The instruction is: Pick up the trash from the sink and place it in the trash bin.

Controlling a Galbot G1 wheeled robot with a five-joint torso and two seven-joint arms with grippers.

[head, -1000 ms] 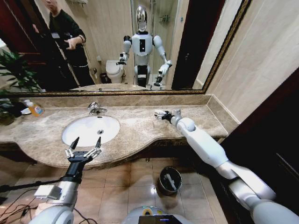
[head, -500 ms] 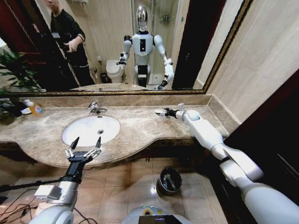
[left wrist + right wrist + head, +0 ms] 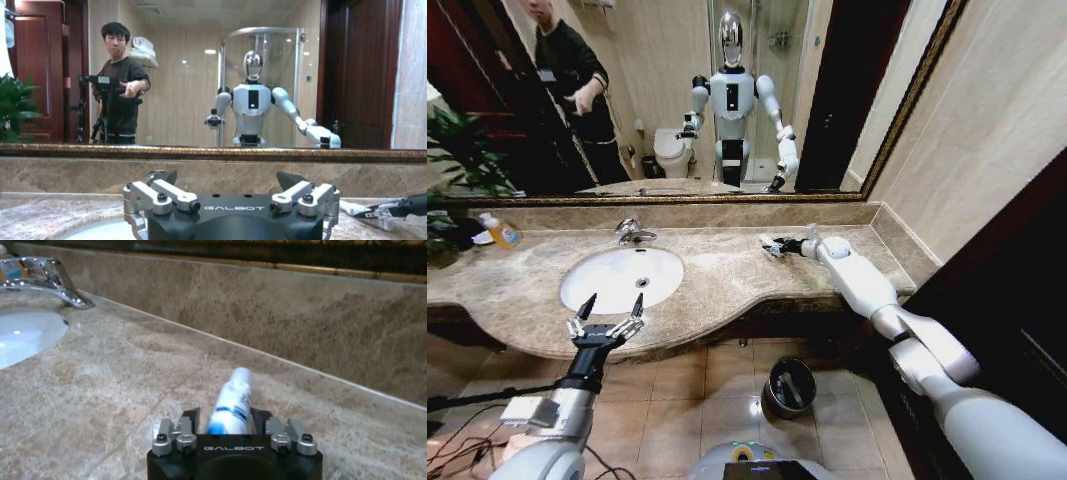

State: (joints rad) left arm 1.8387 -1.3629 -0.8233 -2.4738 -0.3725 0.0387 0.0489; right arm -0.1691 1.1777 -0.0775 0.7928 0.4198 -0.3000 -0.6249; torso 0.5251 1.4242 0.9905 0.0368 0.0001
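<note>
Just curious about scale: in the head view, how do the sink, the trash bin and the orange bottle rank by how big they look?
Largest to smallest:
1. sink
2. trash bin
3. orange bottle, though it sits farthest away.

The brand name "GALBOT" is printed in pale letters on the black housing of the left end effector (image 3: pixel 233 200) and of the right end effector (image 3: pixel 233 427).

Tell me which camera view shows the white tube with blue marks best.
The right wrist view: the white tube with blue marks lies large on the marble counter, between the right end effector's fingers. The head view shows it only as a small pale shape at that end effector; the left wrist view as a pale sliver.
</note>
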